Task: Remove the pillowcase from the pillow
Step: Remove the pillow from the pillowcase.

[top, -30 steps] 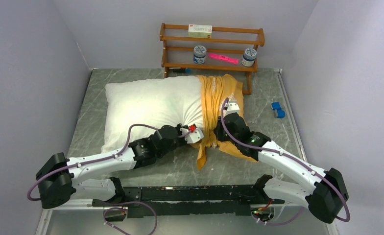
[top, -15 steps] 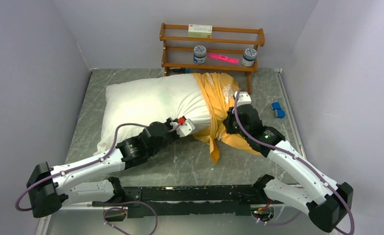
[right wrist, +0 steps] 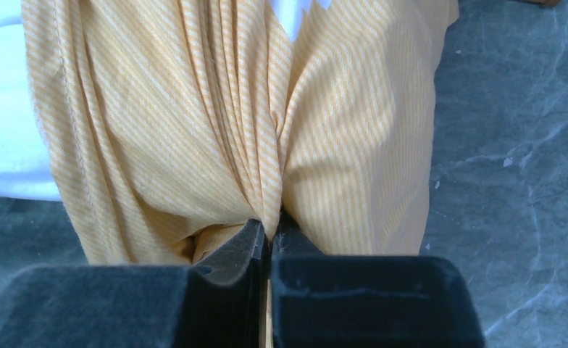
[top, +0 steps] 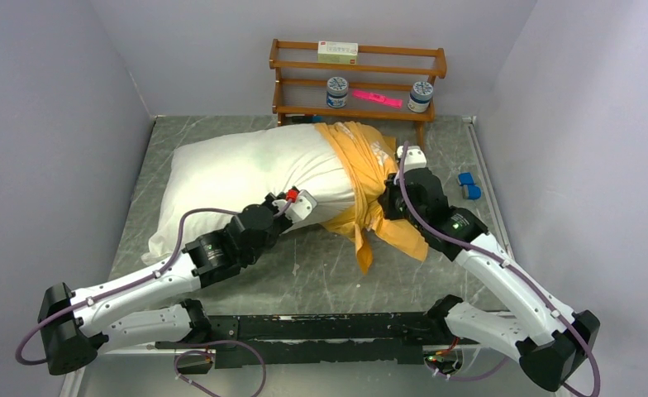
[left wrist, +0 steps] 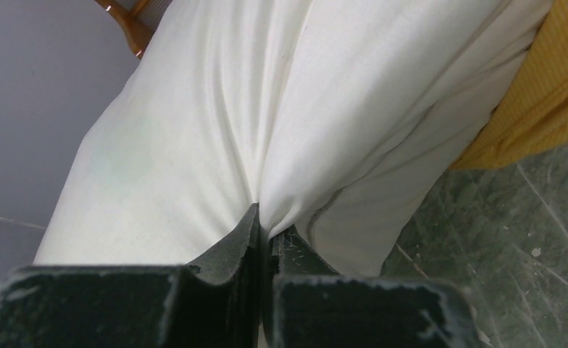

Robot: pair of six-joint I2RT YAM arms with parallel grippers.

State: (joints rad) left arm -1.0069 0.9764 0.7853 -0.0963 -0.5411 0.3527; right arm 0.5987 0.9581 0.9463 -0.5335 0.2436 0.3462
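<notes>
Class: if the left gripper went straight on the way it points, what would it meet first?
The pillow: the left gripper is shut on its white fabric, so it would likely press into the bulk.

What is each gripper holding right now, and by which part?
The left gripper pinches a fold of the pillow on its near side; the right gripper pinches bunched folds of the pillowcase.
</notes>
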